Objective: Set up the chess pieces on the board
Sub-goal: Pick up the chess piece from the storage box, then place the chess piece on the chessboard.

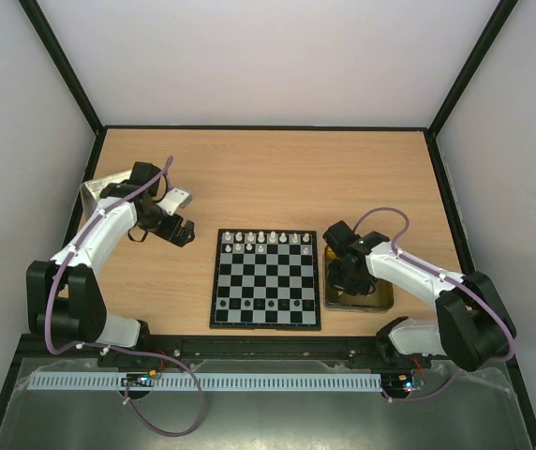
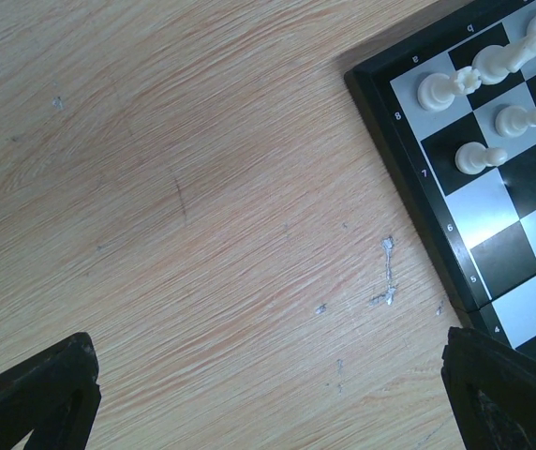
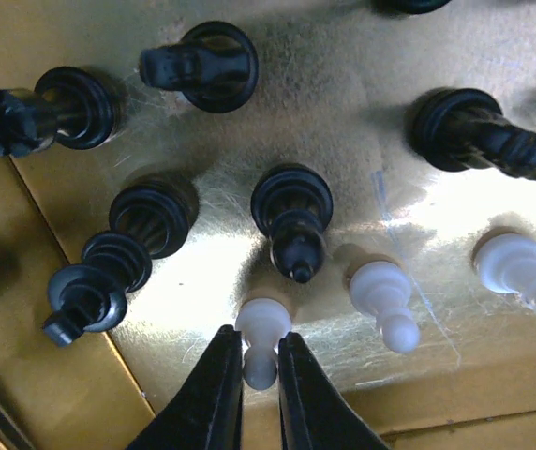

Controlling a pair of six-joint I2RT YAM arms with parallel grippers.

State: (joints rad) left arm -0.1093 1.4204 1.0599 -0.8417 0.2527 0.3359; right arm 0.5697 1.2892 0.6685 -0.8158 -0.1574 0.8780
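Silver shows first: at the upper left of the overhead view a silver lid (image 1: 95,192) lies by the wall. Just right of it is the left gripper (image 1: 182,231), over bare wooden table (image 1: 277,178). Its wrist camera shows the jaws spread wide with nothing between them. The upper right of that frame catches one corner of the board (image 2: 413,178), with white pieces (image 2: 482,157) standing on it.

In the centre of the overhead view the board has white figures along its upper rows, with gaps in the second row. A few dark specks sit near its lower edge, too small for us to name.

Right of the board, the right gripper (image 3: 257,342) is down inside the gold tin (image 3: 362,84). Its jaws are narrowed onto the head of a white pawn (image 3: 263,321) at the bottom centre of the wrist frame. The pawn's base appears to rest on the tin floor.

We judge the step in hand to be lifting this pawn out. The hold is high and on a rounded part, so we would make sure the squeeze is centred before rising, or the pawn may squirt free.

We would then rise straight up. One of the black pieces (image 3: 291,220) leans in just above the pawn, and another white pawn stands close on the right. Only once clear of the rim should we swing left toward an open square in the white pawn row.
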